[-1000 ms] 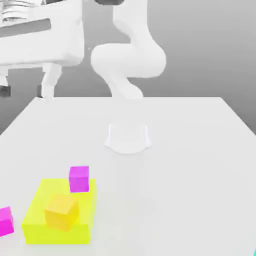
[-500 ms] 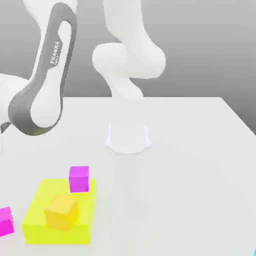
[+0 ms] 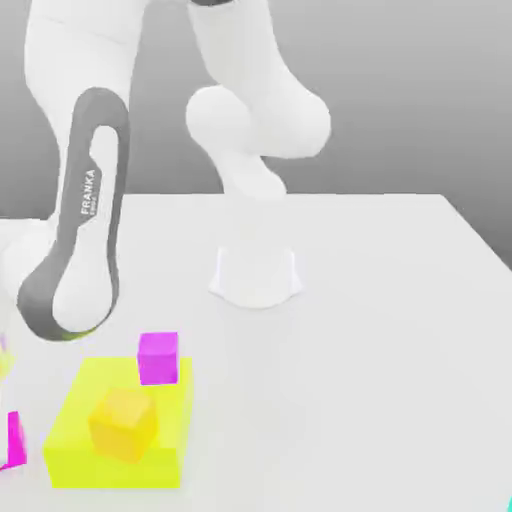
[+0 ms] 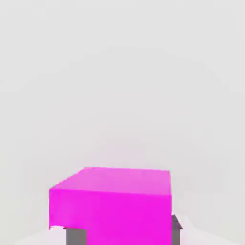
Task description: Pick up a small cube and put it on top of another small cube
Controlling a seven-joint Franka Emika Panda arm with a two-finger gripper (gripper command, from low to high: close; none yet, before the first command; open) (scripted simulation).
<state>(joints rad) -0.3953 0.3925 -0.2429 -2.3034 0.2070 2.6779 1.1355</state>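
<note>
The jaws are closed on the magenta cube (image 4: 115,210), low over or on the counter (image 3: 350,400), by its edge on the exterior view's left. The orange cube (image 3: 124,425), atop the yellow block (image 3: 115,470), seems to lie rightward there; lift first.

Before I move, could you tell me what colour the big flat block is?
The block is bright yellow, seen best in the exterior view.

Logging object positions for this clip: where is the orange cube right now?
In the exterior view, the orange cube sits toward the left, on the yellow block, nearest the purple cube.
</note>
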